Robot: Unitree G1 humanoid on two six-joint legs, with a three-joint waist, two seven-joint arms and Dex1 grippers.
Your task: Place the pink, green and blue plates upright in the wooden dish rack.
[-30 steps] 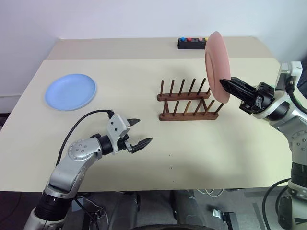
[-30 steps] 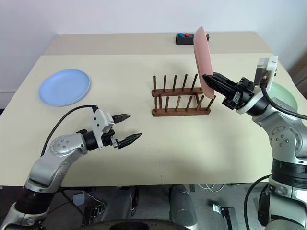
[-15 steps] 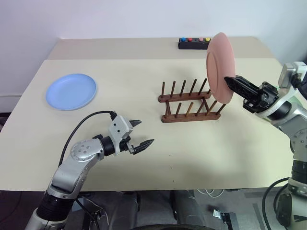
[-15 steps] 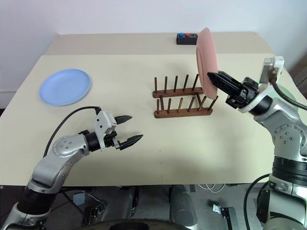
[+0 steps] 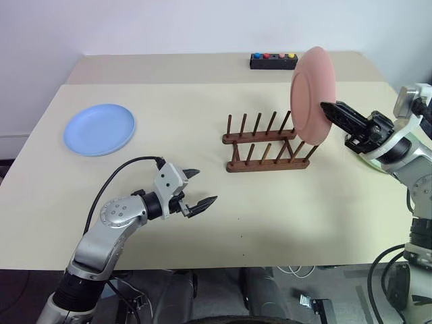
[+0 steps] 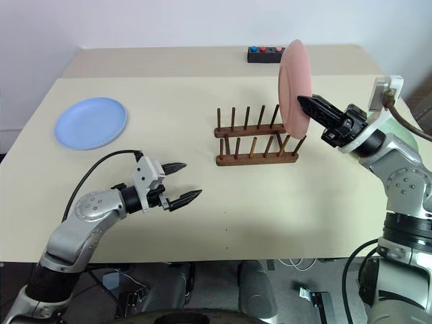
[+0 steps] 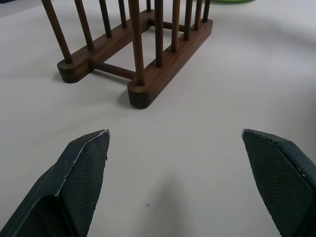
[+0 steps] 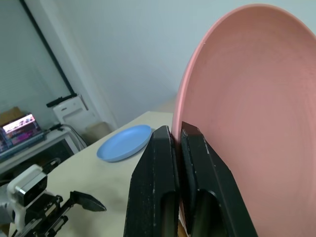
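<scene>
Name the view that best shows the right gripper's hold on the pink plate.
Right wrist view: the right gripper is shut on the pink plate's rim, one finger on each face. The eye views show the plate held upright above the rack's right end. The left wrist view lacks it.

Around my work, the other things

I stand before a beige table (image 5: 270, 223), made of two tops pushed together with a seam running across the far part. At the far edge a black box (image 5: 273, 61) with coloured buttons lies flat, red and blue among them. Behind it is a plain white wall (image 5: 202, 23). Past the table I see a small lit screen (image 8: 22, 127) on a low shelf
</scene>
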